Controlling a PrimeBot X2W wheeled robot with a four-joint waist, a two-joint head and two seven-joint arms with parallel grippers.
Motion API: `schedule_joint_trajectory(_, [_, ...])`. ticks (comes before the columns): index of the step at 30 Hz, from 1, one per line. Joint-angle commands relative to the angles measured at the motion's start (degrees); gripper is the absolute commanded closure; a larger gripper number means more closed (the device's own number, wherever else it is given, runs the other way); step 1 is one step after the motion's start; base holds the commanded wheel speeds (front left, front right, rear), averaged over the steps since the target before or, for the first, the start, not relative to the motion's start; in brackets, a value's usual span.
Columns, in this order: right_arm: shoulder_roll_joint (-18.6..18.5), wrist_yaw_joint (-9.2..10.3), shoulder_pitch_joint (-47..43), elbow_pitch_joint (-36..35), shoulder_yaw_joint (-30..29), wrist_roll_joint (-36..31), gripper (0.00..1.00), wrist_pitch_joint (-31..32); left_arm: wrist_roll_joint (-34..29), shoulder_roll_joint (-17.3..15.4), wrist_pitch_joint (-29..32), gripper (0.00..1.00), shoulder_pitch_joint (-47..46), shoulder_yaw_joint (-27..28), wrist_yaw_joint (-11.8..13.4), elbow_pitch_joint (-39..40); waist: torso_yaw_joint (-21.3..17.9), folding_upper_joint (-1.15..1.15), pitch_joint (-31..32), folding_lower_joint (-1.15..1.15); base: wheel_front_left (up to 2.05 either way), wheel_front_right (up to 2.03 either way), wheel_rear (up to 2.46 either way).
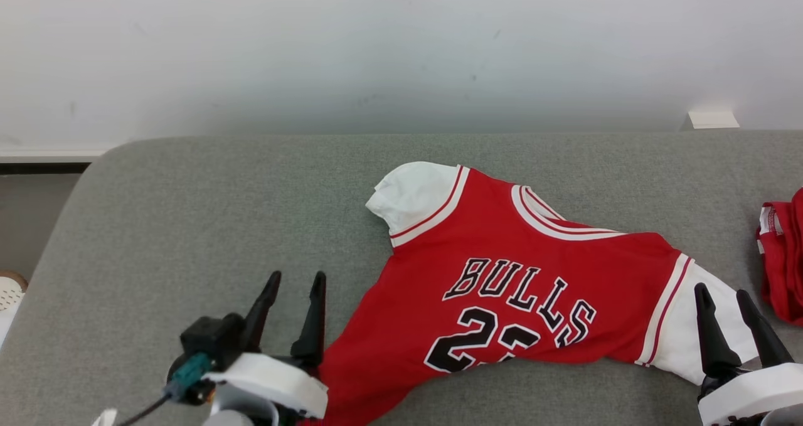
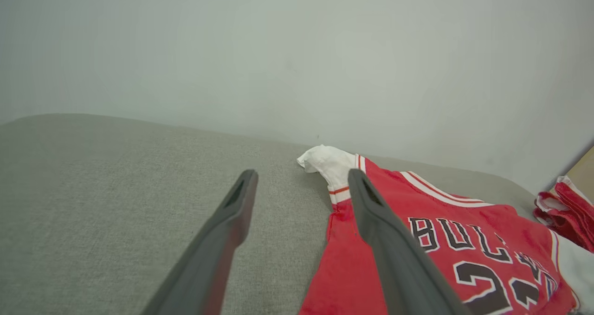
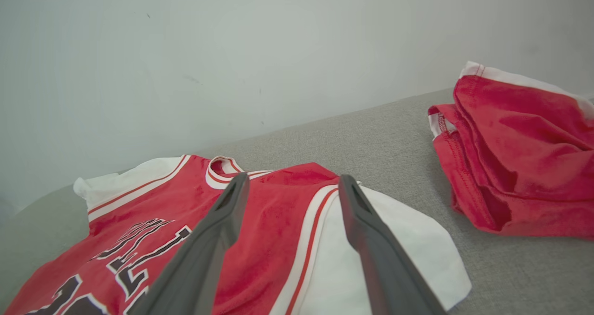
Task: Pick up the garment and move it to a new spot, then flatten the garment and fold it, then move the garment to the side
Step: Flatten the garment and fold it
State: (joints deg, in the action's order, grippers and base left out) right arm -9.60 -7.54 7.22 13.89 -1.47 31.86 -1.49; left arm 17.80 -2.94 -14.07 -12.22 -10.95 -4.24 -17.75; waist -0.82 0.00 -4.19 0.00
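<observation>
Both tools sit right up front, so starting there: left tool (image 1: 297,276) has its two fingers spread apart with nothing between them, and the right tool (image 1: 722,290) is spread just as wide and also empty.

Between the two tools lies the jersey (image 1: 514,269), red with white sleeves and "BULLS" plus a number across the chest. It's spread face up but a bit skewed, with the bottom hem bunched toward the left tool. That tool sits just beside the jersey's lower edge; in its wrist view one finger (image 2: 394,250) overlaps the red fabric while the other is over bare tabletop (image 1: 188,225).

Right tool is over the near white sleeve (image 1: 680,325), fingers either side of the striped seam. They don't actually touch the cloth.

Just past the right tool, on its outer side, there's a second crumpled red garment (image 1: 784,256), apart from the jersey. Beyond everything is a plain pale wall (image 1: 376,49).
</observation>
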Motion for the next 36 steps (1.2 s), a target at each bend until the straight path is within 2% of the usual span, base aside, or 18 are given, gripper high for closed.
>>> schedule_joint_trajectory(1, [-0.2, 0.12, 0.8, -0.2, 0.1, 0.1, 0.00, -0.4, -0.5, -0.6, 0.3, 0.00, -1.3, -0.1, -0.2, -0.1, -0.2, 0.00, -0.2, 0.00, 0.00, 0.00, 0.00])
schedule_joint_trajectory(7, [0.3, 0.12, 2.3, 0.2, 1.9, 0.4, 0.00, -2.3, -0.5, -1.4, 7.3, 0.00, -10.2, -3.3, -1.8, -6.3, -2.8, 0.00, -2.3, 0.00, 0.00, 0.00, 0.00])
schedule_joint_trajectory(13, [1.2, 0.12, 4.2, 1.7, 3.8, 0.9, 0.00, -3.7, 1.3, -2.6, 15.0, 0.00, -18.9, -4.7, -2.6, -14.5, -7.4, 0.00, -6.1, 0.00, 0.00, 0.00, 0.00])
schedule_joint_trajectory(22, [1.6, 0.12, 6.5, 4.4, 6.5, 2.2, 0.00, -6.3, 2.1, -5.4, 18.1, 0.00, -27.4, -4.1, -2.7, -27.7, -14.6, 0.00, -9.0, 0.00, 0.00, 0.00, 0.00])
schedule_joint_trajectory(28, [1.5, 0.12, 6.9, 6.4, 8.0, 3.2, 0.00, -7.6, 3.1, -6.6, 17.9, 0.00, -29.9, -4.0, -2.8, -34.6, -17.2, 0.00, -9.0, 0.00, 0.00, 0.00, 0.00])
schedule_joint_trajectory(29, [1.5, 0.12, 7.0, 6.6, 8.2, 3.5, 0.00, -7.8, 3.2, -6.6, 17.8, 0.27, -30.2, -4.3, -2.9, -35.4, -17.5, 0.00, -8.9, 0.00, 0.00, 0.00, 0.00])
schedule_joint_trajectory(30, [1.5, 0.12, 7.1, 6.9, 8.3, 3.7, 0.00, -8.1, 3.3, -6.6, 17.0, 1.00, -30.7, -4.6, -3.0, -35.7, -17.7, 0.00, -8.9, 0.00, 0.00, 0.00, 0.00])
schedule_joint_trajectory(36, [1.0, 0.12, 7.4, 8.0, 8.8, 4.3, 0.00, -9.0, 4.0, -7.9, 16.5, 1.00, -32.9, -9.2, -3.3, -35.3, -18.3, 0.00, -8.5, 0.00, 0.00, 0.00, 0.00])
